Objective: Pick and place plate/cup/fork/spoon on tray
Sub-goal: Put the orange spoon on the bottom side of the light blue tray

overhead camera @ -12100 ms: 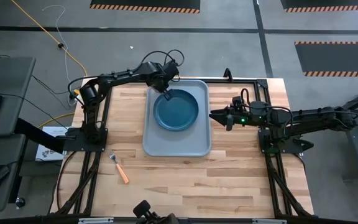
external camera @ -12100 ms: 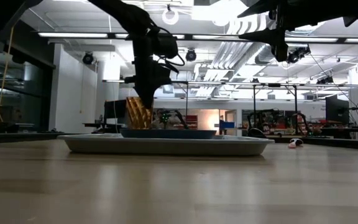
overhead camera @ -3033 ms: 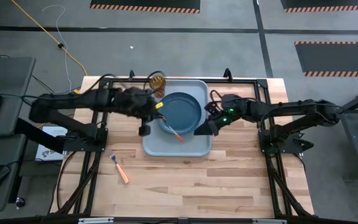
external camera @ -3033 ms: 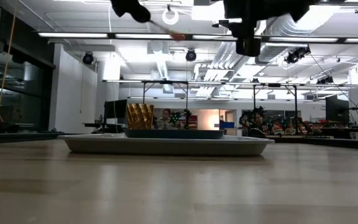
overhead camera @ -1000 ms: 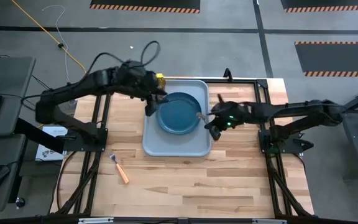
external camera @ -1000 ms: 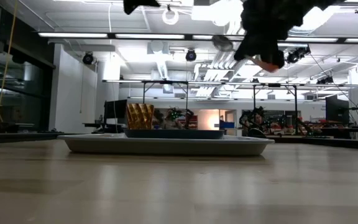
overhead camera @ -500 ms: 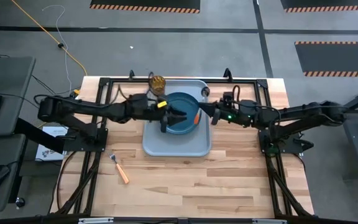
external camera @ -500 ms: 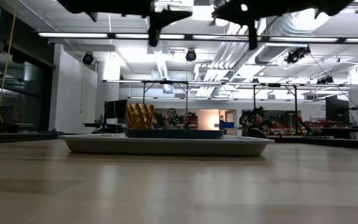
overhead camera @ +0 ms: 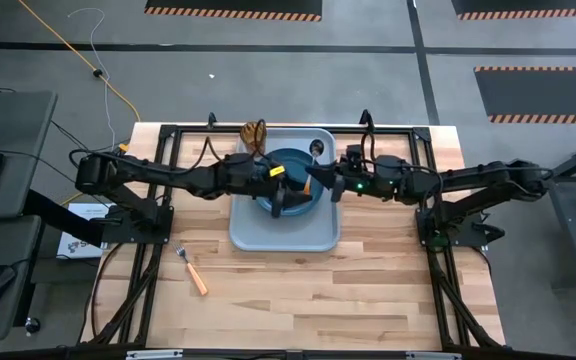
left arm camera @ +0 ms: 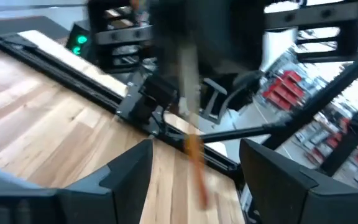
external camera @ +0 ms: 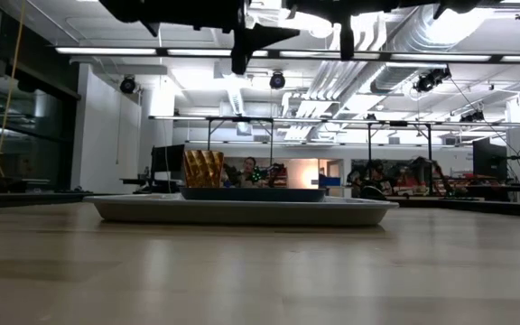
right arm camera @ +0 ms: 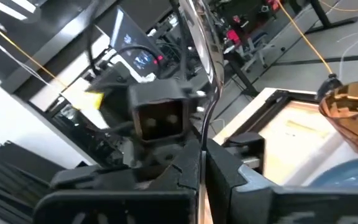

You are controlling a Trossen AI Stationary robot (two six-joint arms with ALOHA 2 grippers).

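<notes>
The pale blue-grey tray [overhead camera: 268, 238] lies mid-table with the dark blue plate [overhead camera: 268, 165] on it. The amber cup [overhead camera: 255, 133] stands upright in the tray's far left corner. My right gripper [overhead camera: 311, 180] is shut on the spoon, whose shiny bowl [overhead camera: 317, 148] points toward the far edge, high above the plate's right part. My left gripper [overhead camera: 288, 195] is open over the plate, facing the right gripper. Its fingers [left arm camera: 126, 180] stand on either side of the spoon's orange handle [left arm camera: 194, 155] without touching it. The fork [overhead camera: 193, 270] lies flat on the table at the near left. My right gripper pinches the spoon between its two fingers on the metal neck [right arm camera: 199, 186]. The fingers come level from the table's right and lie across the spoon. The neck [right arm camera: 210, 93] and bowl stick out on one side. The spoon is clear of plate and tray.
Bare wood lies near and right of the tray [overhead camera: 388, 290]. Black frame rails [overhead camera: 418, 150] run along the table's far edge and sides. In the low view both grippers are high above the tray [external camera: 242, 209].
My left gripper has gone from the tray's far left corner toward the right, over the plate, up to the right gripper, and is now open. My right gripper has turned and moved a little left, swinging the spoon's bowl toward the far edge.
</notes>
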